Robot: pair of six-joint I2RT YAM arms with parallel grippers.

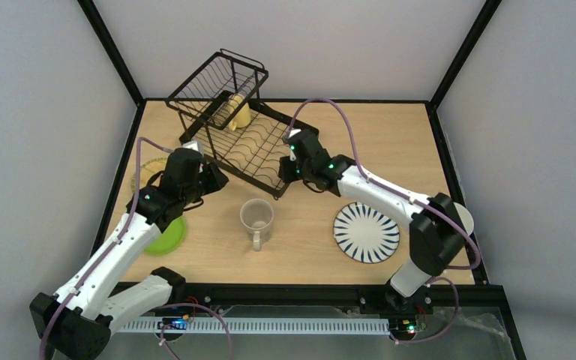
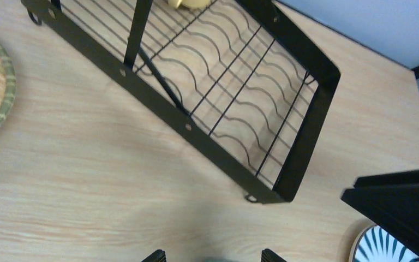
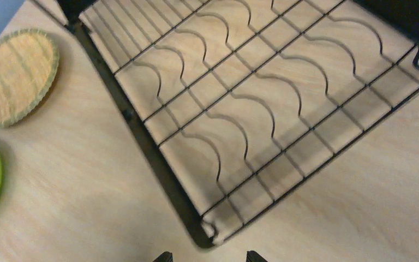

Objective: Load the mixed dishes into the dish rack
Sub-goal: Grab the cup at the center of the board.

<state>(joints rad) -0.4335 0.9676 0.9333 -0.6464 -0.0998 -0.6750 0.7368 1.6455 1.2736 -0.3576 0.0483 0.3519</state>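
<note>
Top external view: your dish rack (image 1: 251, 146) sits angled on the back half of the bench (image 1: 397, 142), with its raised basket end toward the back wall. The yellow mug (image 1: 238, 112) is already inside the rack, right at the foot of the basket section; I can't tell how it is resting. The plate dividers hold nothing.

The other dishes are all on the bench:
- The beige mug (image 1: 256, 217) stands upright just in front of the rack, with its handle toward the near edge.
- The white plate with dark radial stripes (image 1: 366, 232) lies flat to the right of that mug, beside your right arm.
- The lime-green small plate (image 1: 166, 236) lies flat at the left, partly covered by your left arm.
- The yellow woven-look plate (image 1: 146, 174) lies behind it near the left edge, also partly hidden.

Left wrist view: your left gripper (image 2: 213, 256) has its jaws spread and holds nothing. Only bare bench shows between the fingertips, and the rack's near corner is ahead of them, apart from them.

Right wrist view: your right gripper (image 3: 207, 256) is spread too, with nothing pinched. It hovers just short of the rack's corner, and both the woven-look plate and the green plate show off to the left.

Seen from above, the two grippers flank the rack's near end, left and right.
</note>
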